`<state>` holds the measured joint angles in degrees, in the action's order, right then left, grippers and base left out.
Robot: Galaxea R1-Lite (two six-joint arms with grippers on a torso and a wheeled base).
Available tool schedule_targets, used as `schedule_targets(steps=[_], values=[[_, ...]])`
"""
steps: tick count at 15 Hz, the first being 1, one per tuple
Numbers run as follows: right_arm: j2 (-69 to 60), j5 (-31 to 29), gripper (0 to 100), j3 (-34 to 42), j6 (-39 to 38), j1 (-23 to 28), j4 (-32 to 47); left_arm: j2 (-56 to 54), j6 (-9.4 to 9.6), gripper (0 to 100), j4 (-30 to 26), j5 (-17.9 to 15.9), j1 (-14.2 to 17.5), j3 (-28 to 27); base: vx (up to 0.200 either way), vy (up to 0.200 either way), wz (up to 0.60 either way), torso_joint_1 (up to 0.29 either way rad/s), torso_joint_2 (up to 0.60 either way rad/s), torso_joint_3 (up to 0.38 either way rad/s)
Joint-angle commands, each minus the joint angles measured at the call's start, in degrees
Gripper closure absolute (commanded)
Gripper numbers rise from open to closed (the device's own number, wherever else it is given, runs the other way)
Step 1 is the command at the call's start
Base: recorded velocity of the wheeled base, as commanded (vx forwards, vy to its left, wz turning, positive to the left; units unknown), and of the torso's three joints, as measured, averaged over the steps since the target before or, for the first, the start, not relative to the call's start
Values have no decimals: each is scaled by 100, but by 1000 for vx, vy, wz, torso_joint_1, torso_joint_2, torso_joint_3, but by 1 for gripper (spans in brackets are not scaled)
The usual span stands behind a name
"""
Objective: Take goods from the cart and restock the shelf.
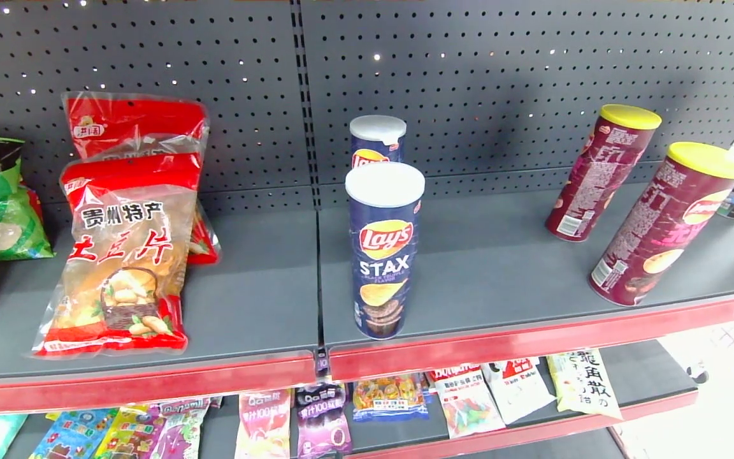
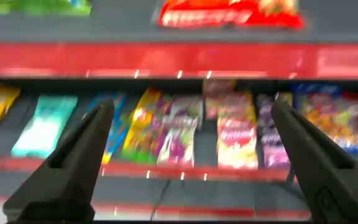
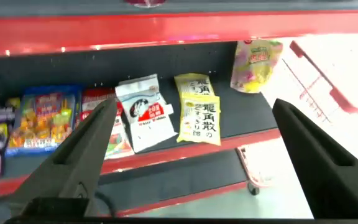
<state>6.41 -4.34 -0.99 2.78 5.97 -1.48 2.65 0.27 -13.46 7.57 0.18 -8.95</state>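
Dark pegboard [image 1: 214, 64] backs the shelf [image 1: 501, 268], whose grey deck is only thinly stocked. Two blue cans [image 1: 383, 248] stand near its middle, one right behind the other with labels forward, filed that way, I judge, so the front one faces the shopper. Two maroon cans [image 1: 666, 223] stand well apart from them toward my right, again front and back. Between the two groups lies bare deck, and that is where I reckon new goods belong.

Toward my left two red bags [image 1: 125, 255] are propped one behind the other, the rear one against the pegboard, with green bags [image 1: 4, 210] at the far end. Below, packets [image 1: 462, 401] stand propped in a row on the lower shelf [image 1: 647, 376].

My left pincer [image 2: 191, 104] is released and carries nothing; my right pincer [image 3: 194, 102] likewise. Both hang low, facing the lower shelves. They hold no stock because, as I judge it, the fetch has yet to be made. Past my right pincer a red frame shows beyond the shelf end; I take it for the cart [image 3: 321, 78], though its load is too washed out to read.
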Motion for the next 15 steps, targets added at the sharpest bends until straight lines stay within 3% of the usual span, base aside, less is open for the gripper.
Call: schedule_targets(steps=[1, 2, 6, 11, 15], values=[[-70, 47, 0, 20, -5, -8, -19, -265, 17, 0, 405, -256, -1, 359, 0, 0, 0, 0, 0, 0], [-70, 249, 0, 20, -58, -8, -37, -265, 35, 0, 1407, -660, -1, 842, 0, 0, 0, 0, 0, 0], [-70, 715, 0, 28, -93, 0, -37, -265, 17, 0, 1319, -652, -1, 877, 0, 0, 0, 0, 0, 0], [-70, 680, 0, 99, -93, -8, 148, -265, 17, 0, 1319, -643, -1, 877, 0, 0, 0, 0, 0, 0], [-70, 671, 0, 99, -181, -8, 148, -265, 17, 0, 1319, -643, -1, 877, -200, 0, 0, 6, 1, 2]])
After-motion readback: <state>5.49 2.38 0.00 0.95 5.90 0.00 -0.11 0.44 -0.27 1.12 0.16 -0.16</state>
